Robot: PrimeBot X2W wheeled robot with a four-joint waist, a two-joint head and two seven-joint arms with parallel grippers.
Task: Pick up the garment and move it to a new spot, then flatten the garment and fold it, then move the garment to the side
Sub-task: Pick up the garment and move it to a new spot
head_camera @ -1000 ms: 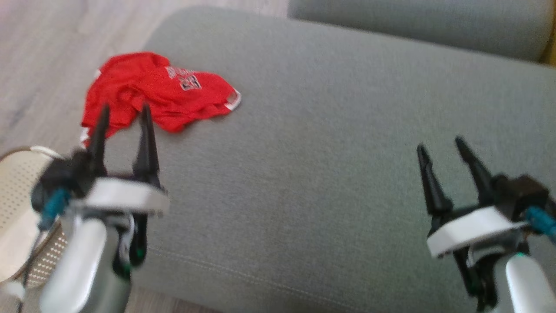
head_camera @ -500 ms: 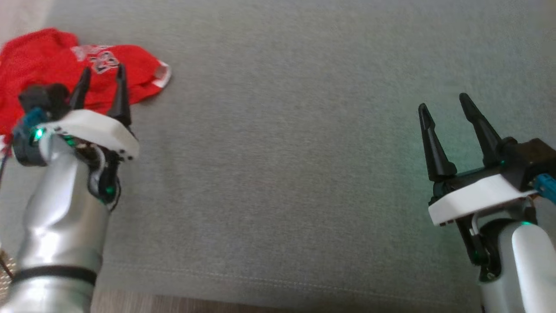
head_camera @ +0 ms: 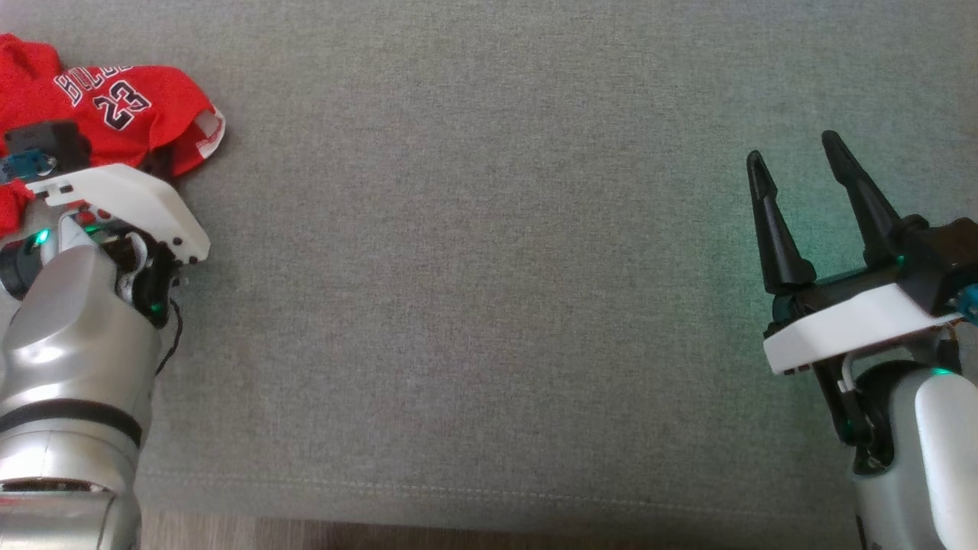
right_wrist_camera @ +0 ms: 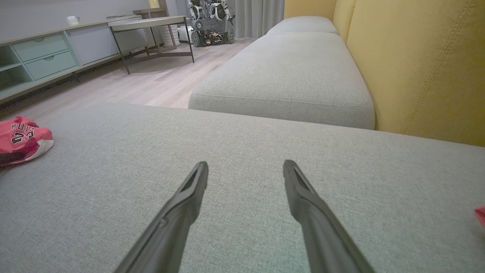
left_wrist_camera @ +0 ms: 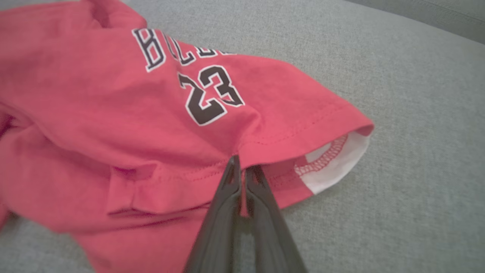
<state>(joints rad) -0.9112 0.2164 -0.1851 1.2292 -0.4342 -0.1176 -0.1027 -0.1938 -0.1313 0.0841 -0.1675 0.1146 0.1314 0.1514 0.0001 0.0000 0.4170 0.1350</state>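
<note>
Where the red garment (left_wrist_camera: 113, 94) lies crumpled at the left end of the grey sofa cushion (head_camera: 489, 267), the left tool (left_wrist_camera: 242, 168) is pinched together on its hem beside the sleeve opening. Right tool (head_camera: 793, 149) hovers over the cushion's right end, fingers apart, well clear of the garment.

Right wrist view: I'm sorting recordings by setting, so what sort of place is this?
Most likely a home living room or lounge: grey sofa cushions against a yellow backrest, a low sideboard with drawers along the wall, and a pale wooden floor.
</note>
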